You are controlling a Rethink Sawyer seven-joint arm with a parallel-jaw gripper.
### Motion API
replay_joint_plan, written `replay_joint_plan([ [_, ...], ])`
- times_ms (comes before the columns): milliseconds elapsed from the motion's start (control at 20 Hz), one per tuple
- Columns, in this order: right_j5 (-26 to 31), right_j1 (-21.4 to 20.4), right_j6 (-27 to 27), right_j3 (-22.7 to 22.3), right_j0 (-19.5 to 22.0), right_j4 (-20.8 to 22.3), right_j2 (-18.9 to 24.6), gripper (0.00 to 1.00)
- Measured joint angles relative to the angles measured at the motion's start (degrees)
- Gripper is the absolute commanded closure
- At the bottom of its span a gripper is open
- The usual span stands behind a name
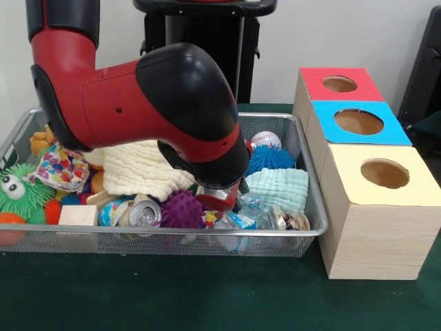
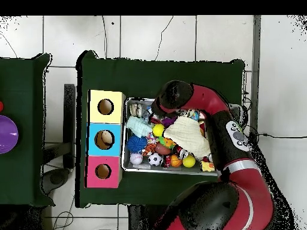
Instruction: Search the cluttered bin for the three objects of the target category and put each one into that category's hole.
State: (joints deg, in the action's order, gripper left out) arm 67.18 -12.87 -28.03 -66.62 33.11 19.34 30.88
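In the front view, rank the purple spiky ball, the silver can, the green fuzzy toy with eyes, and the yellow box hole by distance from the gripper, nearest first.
Measured from the gripper, low in the bin:
1. Purple spiky ball, just beside it on the picture's left.
2. Silver can, further left at the front wall.
3. Yellow box hole, off to the right, outside the bin.
4. Green fuzzy toy, at the bin's far left end.

The bench (image 1: 172, 289) is covered in dark green cloth. Two things rest directly on it. The bin (image 1: 172, 241), a shallow wire-mesh basket with a rounded metal rim, sits toward the left in the front view, heaped with clutter. Just beside it on the right stands a pale wooden box (image 1: 375, 238) with red, blue and yellow top panels, each panel cut with a round hole. In the overhead view a second green-covered surface (image 2: 21, 120) stands apart, carrying a purple dish (image 2: 7, 134).
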Motion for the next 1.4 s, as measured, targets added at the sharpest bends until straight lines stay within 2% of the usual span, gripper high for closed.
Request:
replay_joint_plan([
  [750, -0.06, -0.28, 0.00, -1.57, 0.58, -4.17, -0.48, 1.00],
  [950, -0.04, -2.39, 0.00, -3.99, 0.60, -5.17, -0.69, 1.00],
  [1150, 0.62, -6.36, 0.00, -7.29, 0.42, -6.91, -1.26, 1.00],
  [1200, 1.48, -8.73, -0.01, -8.68, 0.08, -8.01, -1.78, 1.00],
  [1400, 2.00, -12.12, -0.39, -10.28, -0.59, -9.62, -2.62, 1.00],
])
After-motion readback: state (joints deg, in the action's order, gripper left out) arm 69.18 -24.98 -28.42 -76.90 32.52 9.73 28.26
